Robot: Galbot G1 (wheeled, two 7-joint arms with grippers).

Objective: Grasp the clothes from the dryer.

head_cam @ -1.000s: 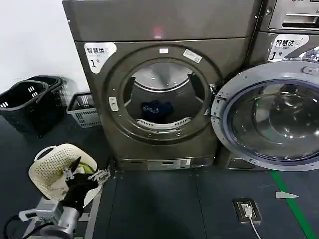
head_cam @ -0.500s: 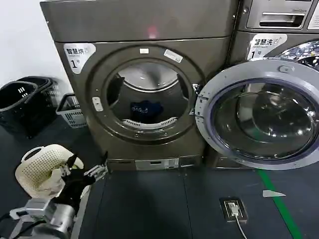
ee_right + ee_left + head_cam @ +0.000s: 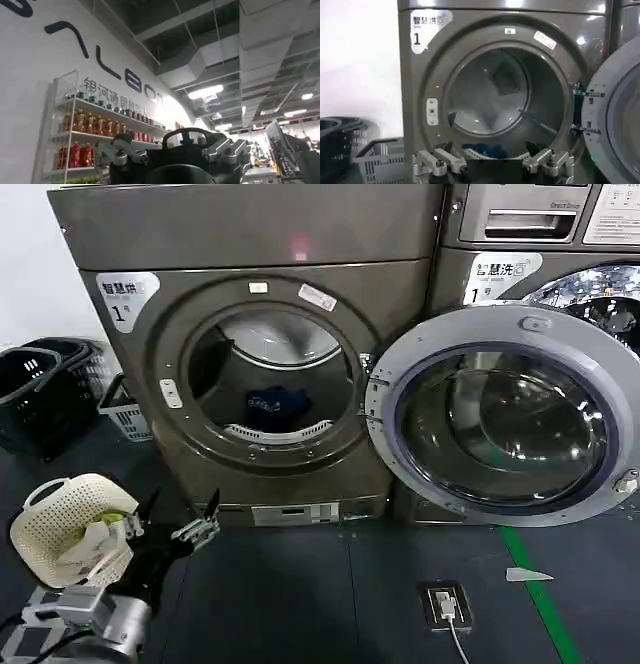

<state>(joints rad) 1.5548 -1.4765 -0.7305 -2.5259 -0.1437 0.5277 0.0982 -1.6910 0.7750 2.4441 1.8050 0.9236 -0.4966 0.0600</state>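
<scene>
The dryer [image 3: 260,364] has shifted left; left claw [image 3: 180,519] open, empty.

The dryer [image 3: 260,334] stands at twelve o'clock, its porthole open, with the clothes [image 3: 277,401] lying in the drum toward the front lip. Its door [image 3: 500,414] hangs swung out at two o'clock, before a second machine [image 3: 545,244] just beside the dryer on the right. At ten o'clock, left of the dryer, sit stacked baskets [image 3: 40,384] and a crate [image 3: 122,412]. The left tool [image 3: 180,524] is at seven o'clock, fingers parted, before the dryer and apart from it, beside a laundry basket [image 3: 65,519] holding cloths. A floor socket [image 3: 443,604] lies at five o'clock.
</scene>
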